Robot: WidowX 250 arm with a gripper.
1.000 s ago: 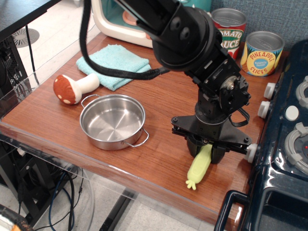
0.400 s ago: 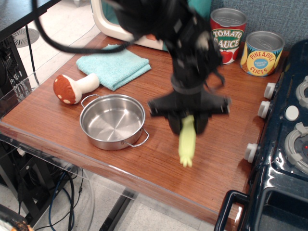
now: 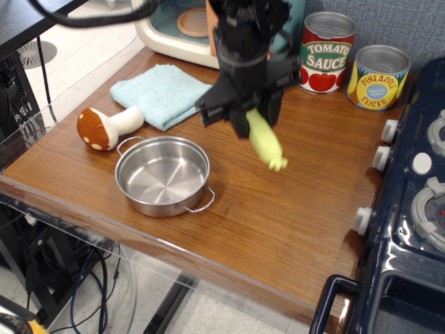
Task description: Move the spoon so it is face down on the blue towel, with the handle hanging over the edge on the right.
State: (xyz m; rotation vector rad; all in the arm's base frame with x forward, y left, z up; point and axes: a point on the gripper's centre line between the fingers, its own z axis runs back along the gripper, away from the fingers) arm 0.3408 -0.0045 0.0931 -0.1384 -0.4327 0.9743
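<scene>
In the only view, the gripper [image 3: 252,117] had swung from the table's front right, near the stove knobs, up and left toward the towel [image 3: 164,94], and now hung just right of it. It was clamped on the spoon [image 3: 265,141], whose head was hidden in the jaws while the handle [image 3: 266,143] pointed down and right, clear of the wood. A second earlier the handle tip lay near the front edge. Carrying looked nearly done; lowering onto the towel seemingly remained. The pan [image 3: 163,175] and mushroom [image 3: 106,126] had not shifted.
</scene>
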